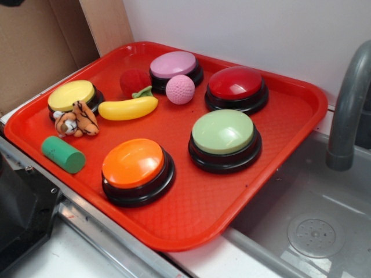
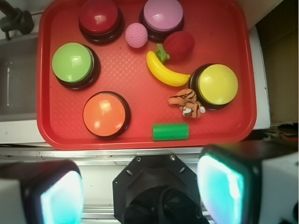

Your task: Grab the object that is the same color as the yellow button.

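The banana [image 1: 128, 108] lies on its side on the red tray [image 1: 191, 214], in the part of the tray towards the yellow button [image 1: 72, 95]; one end lies beside the green leafy top of a dark red fuzzy fruit; its other tip lies near the yellow button without touching it. Just beside the banana, against the base of the yellow button, lies a small striped plush tiger [image 1: 77, 120]; beyond the tiger, near the tray's edge, a green cylinder [image 1: 63, 154] lies on its side.

Further out stand four more buttons on black bases: an orange one [image 1: 137, 171], a pale green one [image 1: 224, 141], a dark red one [image 1: 236, 88] and a pink one [image 1: 175, 69]; a pink dimpled ball [image 1: 180, 89] sits between the pink and dark red buttons, just beside the fuzzy fruit.

In the wrist view the gripper [image 2: 140, 191] hangs off the tray, past the edge nearest the green cylinder; its two fingers [image 2: 224, 184] stand wide apart with nothing between them, well away from the banana. A grey tap [image 1: 351, 104] and a sink [image 1: 313, 231] lie beside the tray.
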You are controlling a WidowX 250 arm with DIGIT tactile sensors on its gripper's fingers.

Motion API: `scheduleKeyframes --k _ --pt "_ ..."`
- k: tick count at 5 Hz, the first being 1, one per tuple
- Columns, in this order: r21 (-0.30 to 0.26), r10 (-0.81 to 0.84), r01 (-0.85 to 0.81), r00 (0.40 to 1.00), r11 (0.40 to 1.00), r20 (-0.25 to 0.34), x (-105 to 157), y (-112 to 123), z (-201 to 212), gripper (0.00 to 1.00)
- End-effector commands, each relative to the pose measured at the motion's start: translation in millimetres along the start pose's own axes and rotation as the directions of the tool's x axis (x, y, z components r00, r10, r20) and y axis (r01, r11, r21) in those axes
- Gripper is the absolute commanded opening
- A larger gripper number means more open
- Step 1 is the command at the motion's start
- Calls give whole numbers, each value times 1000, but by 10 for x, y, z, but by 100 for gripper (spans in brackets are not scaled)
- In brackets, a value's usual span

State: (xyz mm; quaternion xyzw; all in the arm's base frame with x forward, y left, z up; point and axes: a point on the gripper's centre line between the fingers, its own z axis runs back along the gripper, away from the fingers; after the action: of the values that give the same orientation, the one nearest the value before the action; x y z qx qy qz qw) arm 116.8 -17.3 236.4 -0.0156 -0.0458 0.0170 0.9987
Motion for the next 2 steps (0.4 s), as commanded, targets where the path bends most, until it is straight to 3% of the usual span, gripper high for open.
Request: scheduleKeyframes --k 1,2 --pt "0 0 0 1000 1000 0 0 0 0 100" --pt "21 -85 86 996 996 -23 119 56 -179 100"
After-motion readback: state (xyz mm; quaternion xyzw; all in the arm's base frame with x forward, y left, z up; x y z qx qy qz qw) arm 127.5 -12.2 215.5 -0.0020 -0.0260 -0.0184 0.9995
